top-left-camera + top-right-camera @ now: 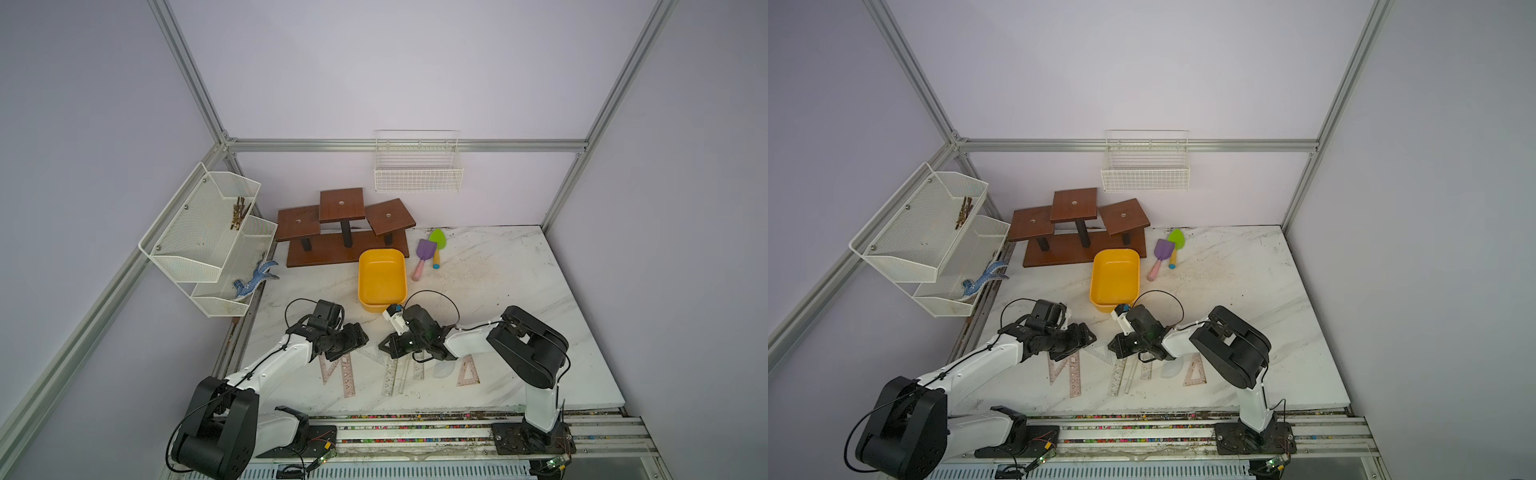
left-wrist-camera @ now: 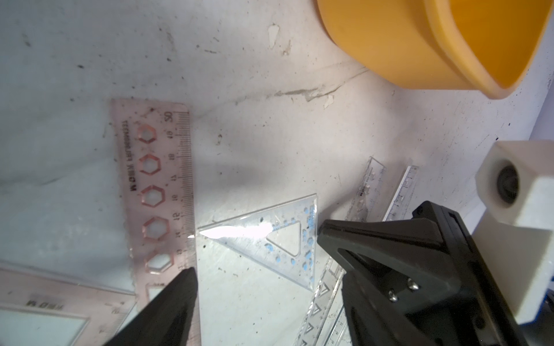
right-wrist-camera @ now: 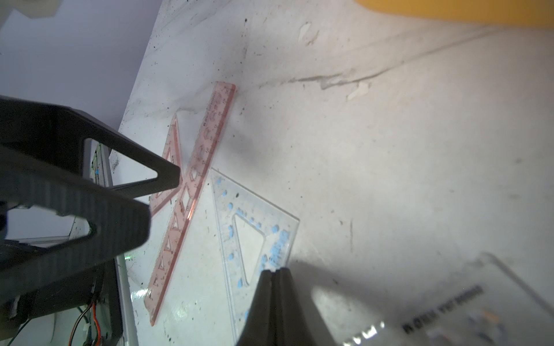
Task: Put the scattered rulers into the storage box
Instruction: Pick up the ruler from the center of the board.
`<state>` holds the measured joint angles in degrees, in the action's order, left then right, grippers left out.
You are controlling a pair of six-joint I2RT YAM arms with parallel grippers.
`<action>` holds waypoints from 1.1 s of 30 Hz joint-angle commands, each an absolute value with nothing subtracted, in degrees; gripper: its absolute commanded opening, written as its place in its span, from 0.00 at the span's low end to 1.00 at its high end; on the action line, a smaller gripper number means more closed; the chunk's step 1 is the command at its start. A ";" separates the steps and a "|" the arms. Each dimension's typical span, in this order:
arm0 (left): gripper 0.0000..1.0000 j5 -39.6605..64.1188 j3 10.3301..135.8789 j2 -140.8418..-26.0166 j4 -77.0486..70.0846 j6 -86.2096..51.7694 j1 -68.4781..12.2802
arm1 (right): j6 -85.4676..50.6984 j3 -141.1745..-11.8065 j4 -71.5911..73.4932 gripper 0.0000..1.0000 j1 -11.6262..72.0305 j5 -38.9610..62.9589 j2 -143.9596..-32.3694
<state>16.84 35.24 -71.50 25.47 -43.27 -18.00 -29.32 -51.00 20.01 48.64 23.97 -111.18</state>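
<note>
The rulers lie scattered at the table's front: a pink stencil ruler [image 1: 347, 376] [image 2: 156, 179], a pink set square [image 1: 328, 370], a clear set square [image 2: 305, 227] [image 3: 254, 209], clear straight rulers [image 1: 390, 376] and another pink set square [image 1: 467, 372]. The yellow storage box [image 1: 361, 274] [image 2: 389, 45] stands just behind them, nothing visible inside. My left gripper [image 1: 363, 338] [image 2: 268, 272] hangs open over the table beside the clear set square. My right gripper [image 1: 382, 345] [image 3: 274, 271] is shut, its tips seeming to pinch that set square's edge.
A brown wooden stand [image 1: 345, 232] sits behind the box. Purple [image 1: 424, 253] and green [image 1: 436, 245] toy shovels lie to its right. A white mesh rack [image 1: 208, 232] holding a blue lizard toy [image 1: 253, 282] hangs at the left. A wire basket [image 1: 417, 166] hangs on the back wall.
</note>
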 commanded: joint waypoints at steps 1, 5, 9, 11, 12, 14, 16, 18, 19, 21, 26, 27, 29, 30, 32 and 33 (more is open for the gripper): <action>0.80 16.61 35.87 -71.84 23.11 -42.35 -17.60 | -28.54 -50.50 20.74 0.00 48.87 24.18 -111.52; 0.80 15.87 35.33 -70.86 22.86 -42.54 -17.59 | -28.11 -50.19 20.26 0.00 48.81 23.52 -108.36; 0.80 14.86 35.24 -69.88 23.43 -42.54 -17.58 | -28.79 -51.09 21.18 0.00 49.04 24.86 -107.90; 0.80 14.62 35.24 -69.54 23.59 -42.53 -17.58 | -28.81 -51.74 21.18 0.00 49.43 24.93 -108.55; 0.80 14.51 35.24 -69.52 23.69 -42.54 -17.58 | -28.83 -52.00 21.10 0.00 49.48 25.04 -108.89; 0.80 14.53 35.16 -69.51 23.79 -42.54 -17.57 | -28.78 -52.43 21.05 0.00 49.66 25.14 -109.71; 0.80 14.50 35.11 -69.39 23.90 -42.54 -17.54 | -28.81 -52.56 21.05 0.00 49.75 25.13 -110.27; 0.81 14.42 34.98 -69.38 23.88 -42.58 -17.50 | -28.83 -52.56 21.01 0.00 49.70 25.05 -110.63; 0.81 14.41 34.98 -69.43 23.76 -42.54 -17.49 | -28.77 -52.54 21.01 0.00 49.74 25.00 -110.74; 0.81 14.44 34.98 -69.60 23.69 -42.54 -17.49 | -28.78 -52.43 21.01 0.00 49.80 24.92 -110.94; 0.81 15.02 34.96 -69.93 23.25 -42.36 -17.40 | -28.50 -52.23 20.74 0.00 49.83 24.53 -111.14; 0.81 15.12 34.99 -70.05 23.27 -42.36 -17.40 | -28.47 -52.29 20.68 0.00 49.83 24.48 -111.25; 0.81 15.00 34.85 -69.95 23.24 -42.28 -17.40 | -28.29 -52.38 20.22 0.00 49.83 24.43 -111.36; 0.81 14.90 34.81 -69.96 23.18 -42.28 -17.45 | -28.23 -52.32 20.21 0.00 49.92 24.35 -111.35; 0.81 14.92 34.54 -70.09 22.92 -42.36 -17.40 | -28.28 -52.16 20.24 0.00 49.92 24.20 -111.53; 0.81 14.95 34.46 -70.20 22.78 -42.45 -17.40 | -28.30 -52.12 20.30 0.00 49.91 24.26 -111.62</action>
